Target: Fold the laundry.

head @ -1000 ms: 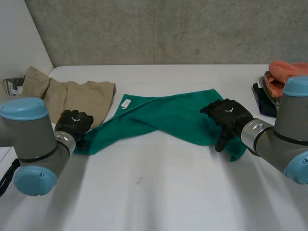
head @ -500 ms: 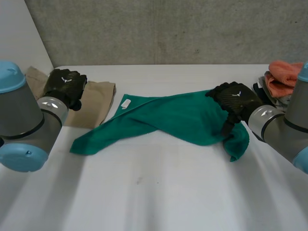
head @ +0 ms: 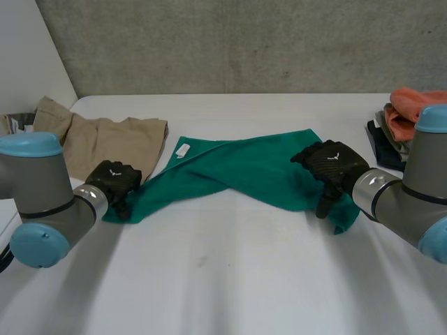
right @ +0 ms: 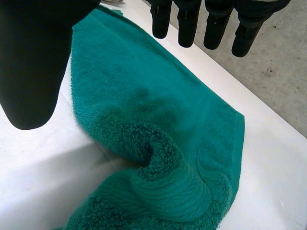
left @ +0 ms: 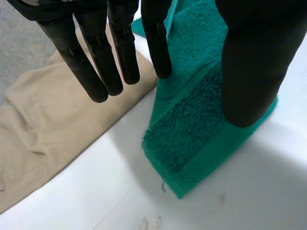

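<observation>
A green towel (head: 244,171) lies twisted across the middle of the white table (head: 230,279), with a white label (head: 183,149) near its far left edge. My left hand (head: 114,180) hovers at the towel's near left corner. In the left wrist view its fingers (left: 91,62) hang straight and apart from the thumb, above the towel corner (left: 196,129), holding nothing. My right hand (head: 332,166) is over the towel's bunched right end. In the right wrist view its thumb (right: 33,62) and straight fingers stand above the rumpled towel (right: 158,120), open.
A beige garment (head: 105,139) lies at the back left, touching the towel's left end; it shows beside my left hand's fingers (left: 48,120). A stack of folded clothes with an orange piece on top (head: 405,112) sits at the right edge.
My left hand swung from the towel's left corner over the beige garment and came back to the corner. My right hand shifted right, then returned, and the towel's right end stayed where it was.
</observation>
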{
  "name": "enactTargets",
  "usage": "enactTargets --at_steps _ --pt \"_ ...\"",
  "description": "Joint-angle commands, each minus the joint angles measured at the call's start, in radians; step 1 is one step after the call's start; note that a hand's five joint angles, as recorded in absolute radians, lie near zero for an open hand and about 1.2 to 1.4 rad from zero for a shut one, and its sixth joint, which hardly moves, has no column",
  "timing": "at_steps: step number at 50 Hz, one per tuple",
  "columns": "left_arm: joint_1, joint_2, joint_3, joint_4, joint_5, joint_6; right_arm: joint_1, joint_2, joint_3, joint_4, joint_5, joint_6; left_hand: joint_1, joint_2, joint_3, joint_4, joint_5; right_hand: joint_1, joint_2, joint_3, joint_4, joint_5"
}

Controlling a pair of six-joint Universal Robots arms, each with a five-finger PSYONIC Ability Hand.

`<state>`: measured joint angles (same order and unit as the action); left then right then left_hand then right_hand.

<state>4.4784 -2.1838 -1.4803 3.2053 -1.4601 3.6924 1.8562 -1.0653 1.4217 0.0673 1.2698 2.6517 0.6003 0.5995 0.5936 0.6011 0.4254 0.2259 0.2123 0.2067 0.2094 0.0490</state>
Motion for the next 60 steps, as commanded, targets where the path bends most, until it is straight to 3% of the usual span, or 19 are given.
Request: enactTargets --at_steps 1,5,13,21,32,37,43,45,47,48,50,51,55,60 --pt "-0.005 -0.01 0.012 0.011 -0.008 0.017 -0.002 -0.004 0.002 -0.012 0.003 0.001 0.794 0.795 0.8 0.793 0.794 -0.051 -0.038 -0.032 -0.035 -0.049" --pt "-0.005 0.028 0.009 0.054 -0.063 0.012 0.0 -0.016 0.0 -0.017 0.002 0.004 0.796 0.797 0.803 0.795 0.796 -0.051 -0.038 -0.032 -0.035 -0.049" --pt "-0.065 0.35 -0.009 0.131 -0.075 -0.035 0.008 -0.018 -0.121 -0.008 -0.01 0.013 0.796 0.797 0.803 0.795 0.796 -0.051 -0.038 -0.032 -0.035 -0.049" --pt "-0.145 0.582 -0.048 0.012 0.007 -0.037 0.07 0.207 -0.516 0.124 -0.115 0.045 0.796 0.797 0.803 0.795 0.796 -0.051 -0.038 -0.032 -0.035 -0.049" --pt "-0.222 0.824 -0.173 -0.032 0.112 -0.037 0.191 0.658 -1.021 0.095 -0.211 0.115 0.796 0.797 0.803 0.795 0.796 -0.051 -0.038 -0.032 -0.035 -0.049" --pt "-0.225 0.849 -0.193 -0.012 0.103 -0.037 0.241 0.738 -1.04 0.14 -0.297 0.139 0.796 0.797 0.803 0.795 0.796 -0.051 -0.038 -0.032 -0.035 -0.049" --pt "-0.214 0.874 -0.195 -0.008 0.089 -0.04 0.253 0.737 -0.998 0.174 -0.381 0.142 0.796 0.797 0.803 0.795 0.796 -0.051 -0.038 -0.032 -0.035 -0.049" --pt "-0.203 0.877 -0.192 -0.008 0.09 -0.042 0.25 0.728 -0.991 0.169 -0.411 0.143 0.796 0.797 0.803 0.795 0.796 0.182 0.196 0.201 0.199 0.184" --pt "-0.19 0.875 -0.189 -0.008 0.093 -0.043 0.245 0.719 -1.0 0.157 -0.417 0.145 0.796 0.797 0.803 0.795 0.796 0.68 0.693 0.699 0.696 0.682" --pt "-0.186 0.875 -0.186 -0.007 0.095 -0.043 0.238 0.708 -1.017 0.135 -0.402 0.148 0.796 0.797 0.803 0.795 0.796 1.165 1.179 1.185 1.182 1.168" --pt "-0.179 0.872 -0.18 -0.002 0.099 -0.043 0.226 0.691 -1.032 0.103 -0.347 0.155 0.796 0.797 0.803 0.795 0.796 1.17 1.184 1.19 1.187 1.173" --pt "-0.171 0.866 -0.172 0.005 0.102 -0.043 0.21 0.67 -1.043 0.057 -0.249 0.172 0.796 0.797 0.803 0.795 0.796 1.17 1.184 1.19 1.187 1.173" --pt "-0.151 0.837 -0.141 0.034 0.099 -0.045 0.17 0.595 -1.06 -0.079 -0.034 0.233 0.796 0.797 0.803 0.795 0.796 1.17 1.184 1.19 1.187 1.173" --pt "-0.12 0.782 -0.091 0.07 0.09 -0.045 0.107 0.478 -1.012 -0.175 0.16 0.241 0.796 0.797 0.803 0.795 0.796 1.17 1.184 1.19 1.187 1.173"
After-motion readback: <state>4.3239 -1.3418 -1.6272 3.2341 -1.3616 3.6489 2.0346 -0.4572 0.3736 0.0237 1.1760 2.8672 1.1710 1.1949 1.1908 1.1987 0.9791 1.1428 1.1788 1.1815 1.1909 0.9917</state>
